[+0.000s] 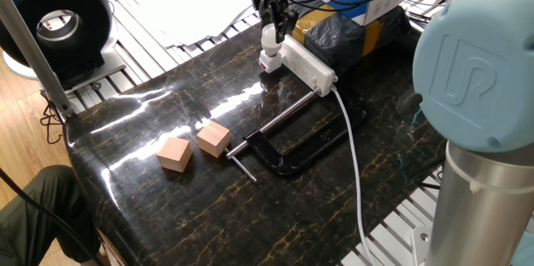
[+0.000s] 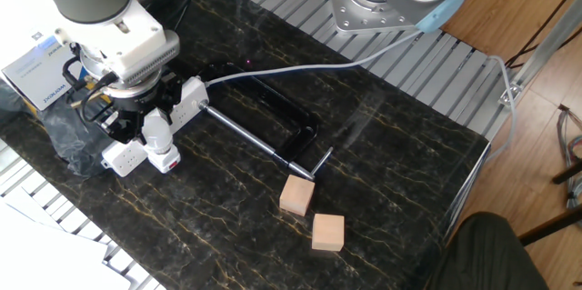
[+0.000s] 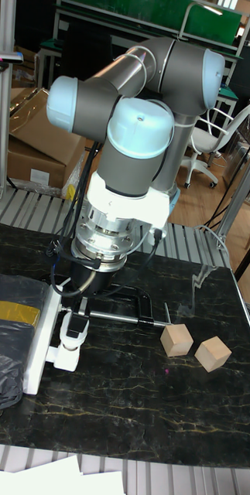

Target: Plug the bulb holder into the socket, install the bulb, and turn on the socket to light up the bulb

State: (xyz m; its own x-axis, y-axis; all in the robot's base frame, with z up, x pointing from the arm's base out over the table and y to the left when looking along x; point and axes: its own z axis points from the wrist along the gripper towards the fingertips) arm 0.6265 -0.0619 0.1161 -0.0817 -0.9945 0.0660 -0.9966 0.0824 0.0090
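The socket (image 1: 307, 61) is a long white strip lying at the far side of the dark marble table (image 1: 167, 216). At its far left end stands the bulb holder (image 1: 269, 61), a small white cube with a red mark low on its side. I cannot tell whether it is plugged in. The white bulb (image 1: 269, 41) stands upright on top of the holder. My gripper (image 1: 271, 31) comes straight down over it, shut on the bulb. From the other side, the gripper (image 2: 155, 125), bulb (image 2: 156, 132), holder (image 2: 165, 158) and socket (image 2: 186, 99) show the same stack. The tall view shows the holder (image 3: 69, 354) beside the socket (image 3: 38, 352).
A black C-clamp (image 1: 292, 145) lies mid-table under the socket's white cable (image 1: 355, 166). Two tan wooden cubes (image 1: 174, 154) (image 1: 214, 139) sit toward the near left. A black bag with a box on it (image 1: 350, 28) lies behind the socket. A round black device (image 1: 58, 20) stands off the table at the left.
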